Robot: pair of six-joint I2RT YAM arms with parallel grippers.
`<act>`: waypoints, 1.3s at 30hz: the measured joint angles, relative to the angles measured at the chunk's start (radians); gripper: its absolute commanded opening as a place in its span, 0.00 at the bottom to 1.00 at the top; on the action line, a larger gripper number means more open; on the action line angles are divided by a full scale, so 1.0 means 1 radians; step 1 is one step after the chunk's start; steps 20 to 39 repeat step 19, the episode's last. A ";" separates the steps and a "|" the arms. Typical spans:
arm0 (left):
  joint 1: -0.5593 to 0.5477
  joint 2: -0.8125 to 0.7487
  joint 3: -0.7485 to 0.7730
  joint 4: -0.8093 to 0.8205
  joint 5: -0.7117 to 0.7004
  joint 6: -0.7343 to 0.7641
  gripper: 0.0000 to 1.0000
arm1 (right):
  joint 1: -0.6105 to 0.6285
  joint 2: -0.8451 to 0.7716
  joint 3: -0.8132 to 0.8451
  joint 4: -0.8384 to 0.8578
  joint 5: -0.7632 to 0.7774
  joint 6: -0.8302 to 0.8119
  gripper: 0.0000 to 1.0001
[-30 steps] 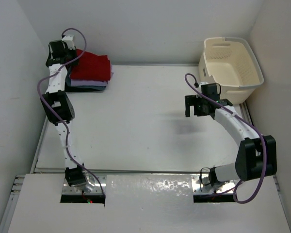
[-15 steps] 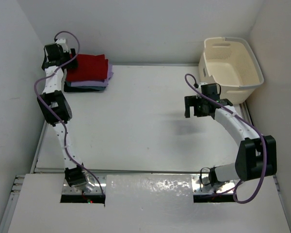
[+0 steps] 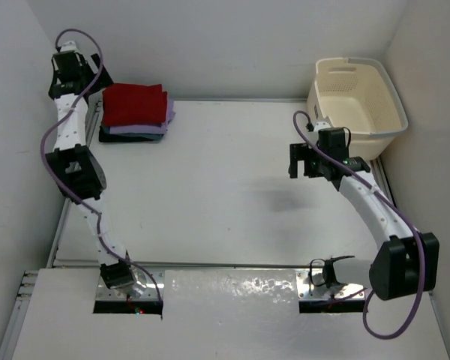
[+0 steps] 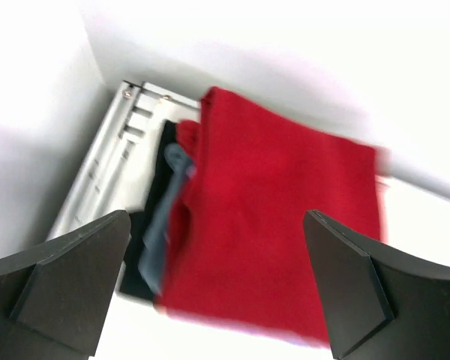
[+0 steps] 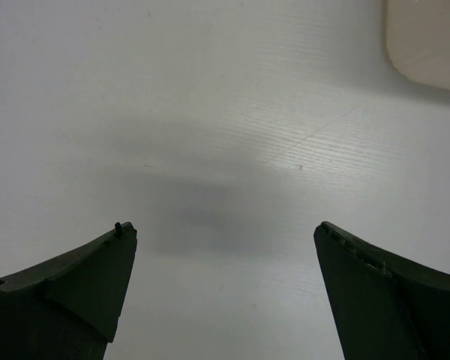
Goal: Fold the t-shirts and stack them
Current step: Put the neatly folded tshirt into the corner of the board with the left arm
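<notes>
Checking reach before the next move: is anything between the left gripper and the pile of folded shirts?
Nothing visible does. The left gripper is open, and its wrist view looks straight at the stack of folded shirts, red shirt on top, with only air between.

The left gripper [image 3: 69, 69] is up at ten o'clock, fingers wide apart. The right gripper [image 3: 304, 161] hangs at three o'clock, fingers apart too.

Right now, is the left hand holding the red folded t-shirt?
No, the left hand is open with nothing gripped, held clear of the red folded t-shirt, which lies on top of the stack.
</notes>
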 measured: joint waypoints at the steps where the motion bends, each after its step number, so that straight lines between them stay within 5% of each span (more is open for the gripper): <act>1: 0.000 -0.058 -0.041 -0.008 0.003 -0.031 1.00 | 0.000 -0.019 0.000 0.002 0.005 0.001 0.99; 10: -0.148 -0.737 -0.738 0.064 -0.083 -0.232 1.00 | 0.000 -0.225 -0.080 0.045 0.083 0.045 0.99; 17: -0.309 -1.044 -1.232 0.071 -0.091 -0.339 1.00 | 0.000 -0.287 -0.161 0.040 0.132 0.089 0.99; 39: -0.304 -1.090 -1.269 0.038 -0.121 -0.350 1.00 | 0.000 -0.303 -0.183 0.043 0.137 0.097 0.99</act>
